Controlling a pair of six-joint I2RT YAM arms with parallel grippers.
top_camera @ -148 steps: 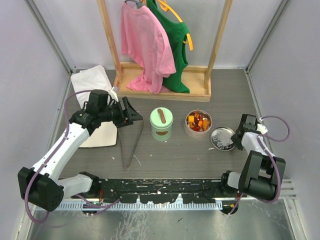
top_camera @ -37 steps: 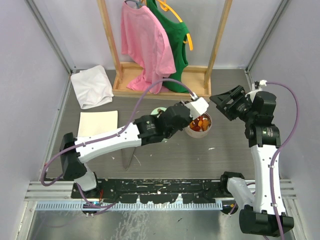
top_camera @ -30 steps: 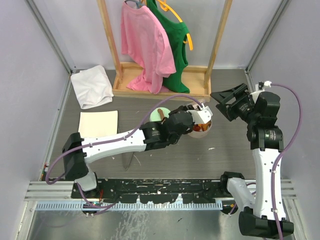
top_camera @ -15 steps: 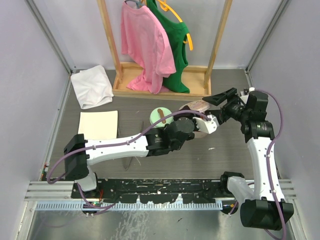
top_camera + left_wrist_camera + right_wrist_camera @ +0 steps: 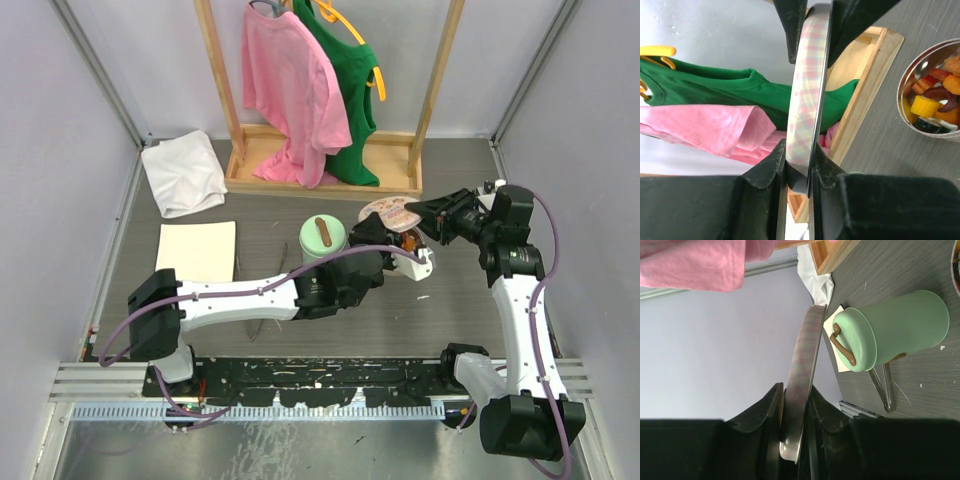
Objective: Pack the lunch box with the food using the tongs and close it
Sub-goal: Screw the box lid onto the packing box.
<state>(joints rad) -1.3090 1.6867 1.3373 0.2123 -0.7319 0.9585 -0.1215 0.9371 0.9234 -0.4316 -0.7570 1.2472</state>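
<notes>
Two claws, top view: left gripper and right gripper both pinch the round pink-checked metal lid, held on edge. Left wrist: the round steel lunch box, full of orange, red and brown food pieces, stands uncovered. Right wrist: thin grey metal tongs lie beside a mint-green canister. Closing seems in hand; next, one claw should release and the other level the lid over the box.
</notes>
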